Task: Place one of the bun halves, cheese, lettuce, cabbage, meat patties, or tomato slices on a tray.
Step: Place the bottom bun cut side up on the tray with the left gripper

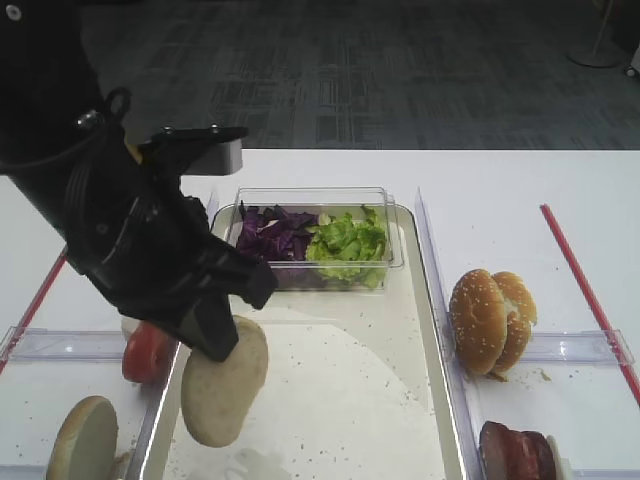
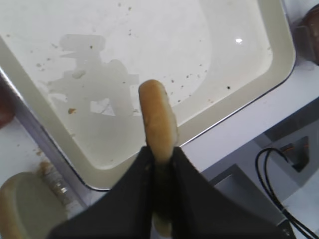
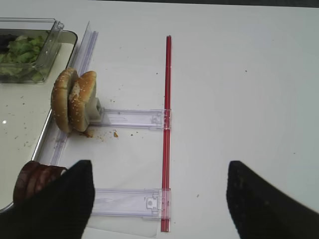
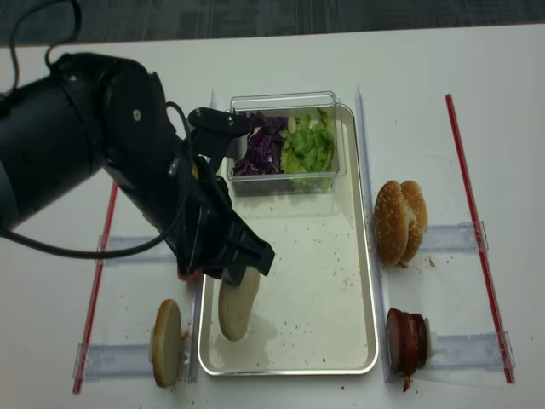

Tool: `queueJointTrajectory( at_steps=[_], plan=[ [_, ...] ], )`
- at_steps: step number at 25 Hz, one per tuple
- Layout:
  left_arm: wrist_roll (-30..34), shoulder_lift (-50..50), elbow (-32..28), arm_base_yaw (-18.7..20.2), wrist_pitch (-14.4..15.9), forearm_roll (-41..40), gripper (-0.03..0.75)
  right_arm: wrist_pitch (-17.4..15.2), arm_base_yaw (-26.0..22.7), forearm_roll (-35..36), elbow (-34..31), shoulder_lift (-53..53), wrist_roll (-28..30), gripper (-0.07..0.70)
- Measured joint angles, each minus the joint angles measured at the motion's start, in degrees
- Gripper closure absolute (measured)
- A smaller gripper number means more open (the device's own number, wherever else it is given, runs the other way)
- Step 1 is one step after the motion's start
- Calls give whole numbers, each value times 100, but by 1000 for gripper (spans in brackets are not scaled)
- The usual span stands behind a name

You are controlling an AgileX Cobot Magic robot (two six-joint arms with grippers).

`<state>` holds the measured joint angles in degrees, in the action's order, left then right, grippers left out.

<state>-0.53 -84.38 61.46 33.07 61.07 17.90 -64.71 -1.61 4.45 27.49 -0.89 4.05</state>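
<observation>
left gripper clamped edge-on around a plain bun half, hanging it over the near left part of the tray; in the overhead views it looks tilted, cream cut face showing, apparently just off the floor, contact unclear. left wrist view shows only its thin tan rim between the black fingers, tray corner below. right gripper seen only in its own wrist view, fingers well apart, nothing between them, above the white table. clear tub at the tray's far end holds cabbage and lettuce. sesame buns on edge right of the tray, meat patties nearer. tomato slices and a second plain half left of the tray.
</observation>
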Motion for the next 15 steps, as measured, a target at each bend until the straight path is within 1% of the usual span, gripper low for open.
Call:
queueJointTrajectory(
  at_steps=[4,7,11,15],
  plan=[
    [816,-13,0,-406,-2,979,683,0,0,0,0,0,0,61],
    [1436,-176,13,-699,216,1638,683,0,0,0,0,0,-11,61],
    [2114,-571,13,-918,541,2305,683,0,0,0,0,0,-20,61],
    [2676,-917,13,-1102,703,2733,683,0,0,0,0,0,-20,61]
  ],
)
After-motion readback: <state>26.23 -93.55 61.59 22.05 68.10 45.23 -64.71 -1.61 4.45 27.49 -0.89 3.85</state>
